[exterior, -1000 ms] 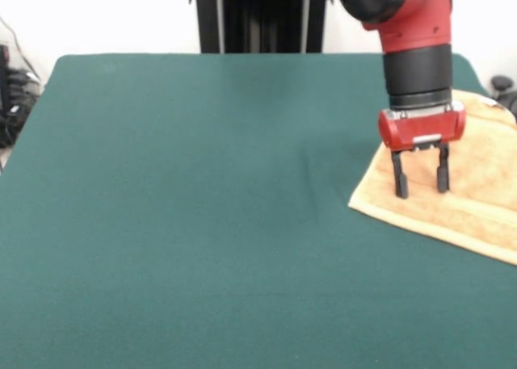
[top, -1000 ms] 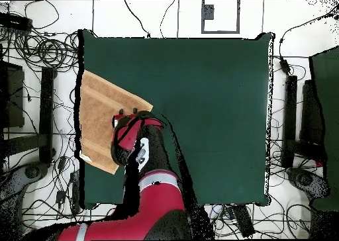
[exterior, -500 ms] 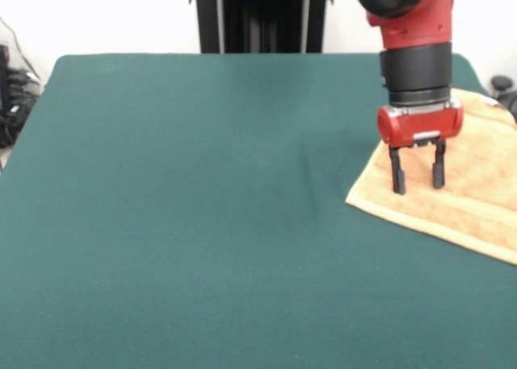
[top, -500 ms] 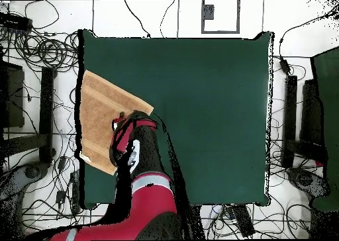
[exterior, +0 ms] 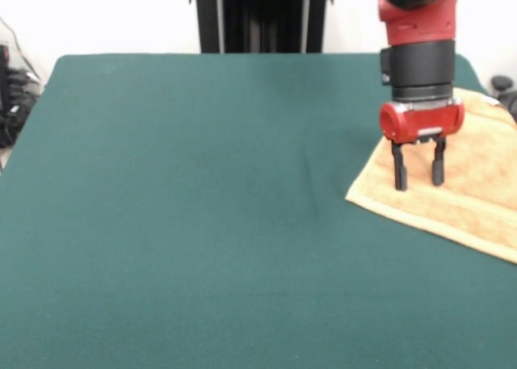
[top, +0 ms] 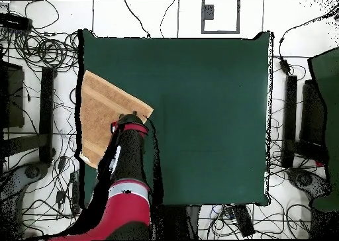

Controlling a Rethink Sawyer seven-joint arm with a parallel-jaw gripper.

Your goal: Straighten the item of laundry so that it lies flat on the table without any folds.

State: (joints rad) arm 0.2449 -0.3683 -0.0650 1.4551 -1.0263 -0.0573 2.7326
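Green bench [exterior: 186, 215], towel [exterior: 477, 199] at its edge. Tool [exterior: 418, 182] open, empty, over towel's corner. Risk: closing bunches cloth, making new folds.

End effector [exterior: 418, 181] slightly shifted over towel [exterior: 460, 187], arm more upright.
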